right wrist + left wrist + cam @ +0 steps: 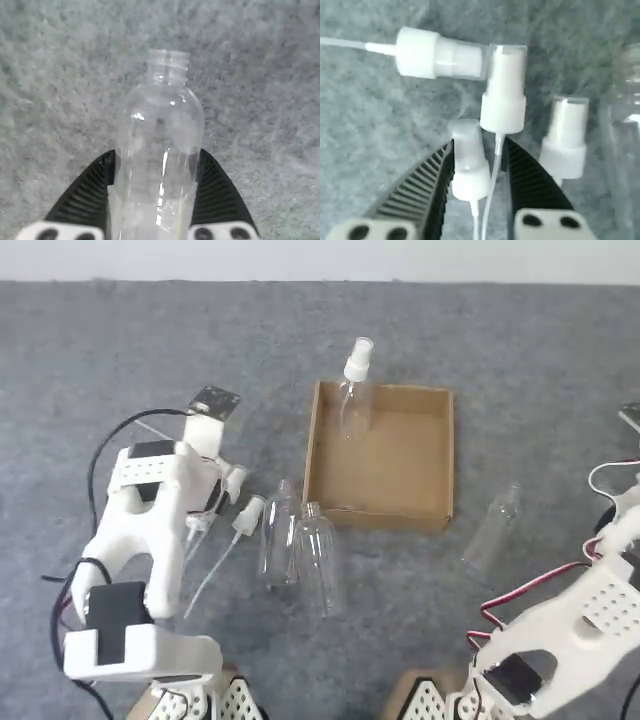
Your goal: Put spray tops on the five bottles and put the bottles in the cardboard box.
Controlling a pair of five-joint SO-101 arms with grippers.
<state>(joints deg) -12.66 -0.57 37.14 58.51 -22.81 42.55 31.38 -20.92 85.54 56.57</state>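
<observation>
1. Left gripper (479, 145) is spread around one spray top (468, 160), one finger touching it, a gap on the other side.
2. Right gripper (156, 154) pinches an uncapped bottle (160, 130).
3. Cardboard box (400, 460) holds a capped bottle (355, 400) at its 11 o'clock corner; two bare bottles (318, 560) lie at its 7 o'clock.

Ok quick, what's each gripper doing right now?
Left gripper: open, jaws either side of a spray top, a gap on one side.
Right gripper: closed on a bottle with no top.
</observation>
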